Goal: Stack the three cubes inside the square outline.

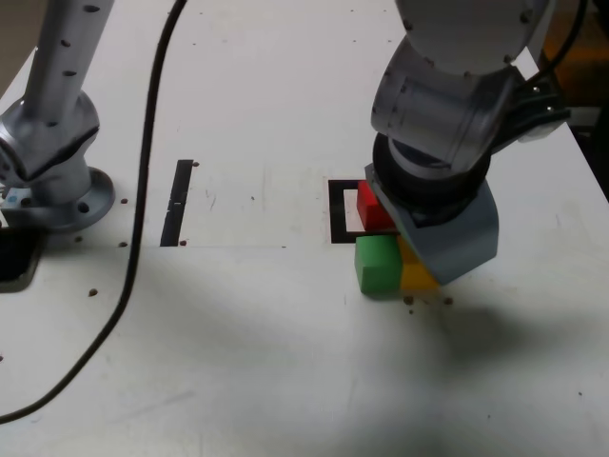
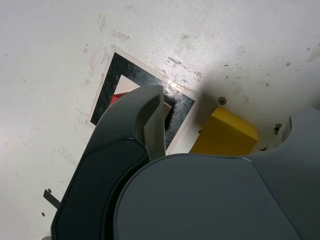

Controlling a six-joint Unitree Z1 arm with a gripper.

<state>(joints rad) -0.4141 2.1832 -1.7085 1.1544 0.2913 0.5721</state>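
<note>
Gripper (image 2: 220, 145): jaws spread wide, holding nothing, lowered over the yellow cube (image 2: 224, 132), which shows between them in the wrist view.

Red cube (image 1: 371, 207): lying in the square outline (image 1: 338, 211); first placement looks done.

Green cube (image 1: 377, 264): on the table (image 1: 285, 362) just near of the outline, touching the yellow cube on the exterior view's right.

Remaining: two cubes to stack on red.

Appearance: small solid-coloured blocks; outline of black tape with pale centre.
</note>
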